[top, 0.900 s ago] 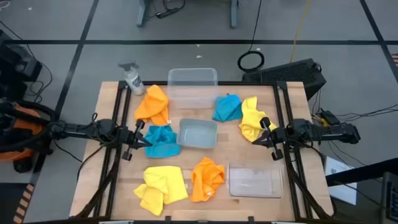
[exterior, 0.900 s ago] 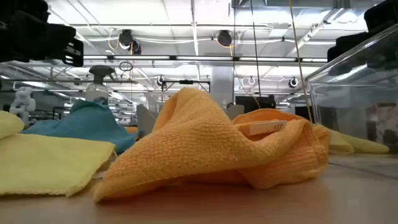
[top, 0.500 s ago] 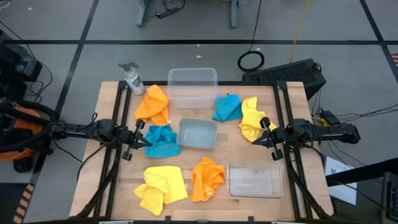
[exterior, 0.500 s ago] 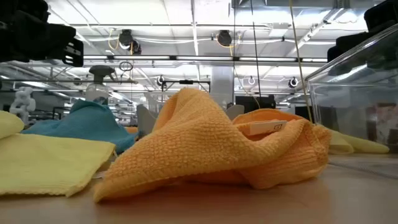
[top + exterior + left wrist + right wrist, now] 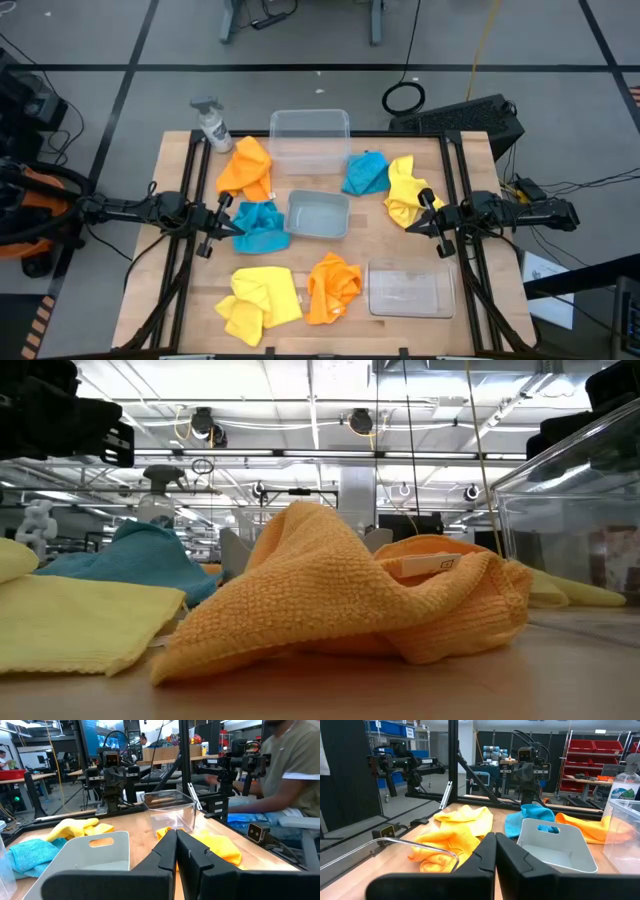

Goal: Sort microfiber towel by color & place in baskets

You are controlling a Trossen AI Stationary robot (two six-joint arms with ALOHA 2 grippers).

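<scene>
Reading the spray bottle in the right wrist view, its label seems to begin "Seven" — the rest is too small to make out. From above, that spray bottle stands at the desk's 11 o'clock corner, and no other writing on the desk is legible.

Six microfiber towels lie loose on the wood, none in a basket. One orange towel sits at 10 o'clock just left of the far clear basket, which stands at 12 o'clock. A turquoise towel lies at 9 o'clock, touching the small greyish basket at the centre. Another turquoise towel and a yellow towel lie together at 2 o'clock. A second yellow towel lies at 7 o'clock, the second orange towel at 6 o'clock, and the near clear basket at 5 o'clock.

The left pincer is clenched, empty, its tip at the 9 o'clock turquoise towel. The right pincer is clenched too, grasping nothing, near the lower edge of the 2 o'clock yellow towel.

Against the earlier frames nothing has shifted — arms and cloths sit exactly as before.

A person in a tan shirt sits beyond the desk.
</scene>
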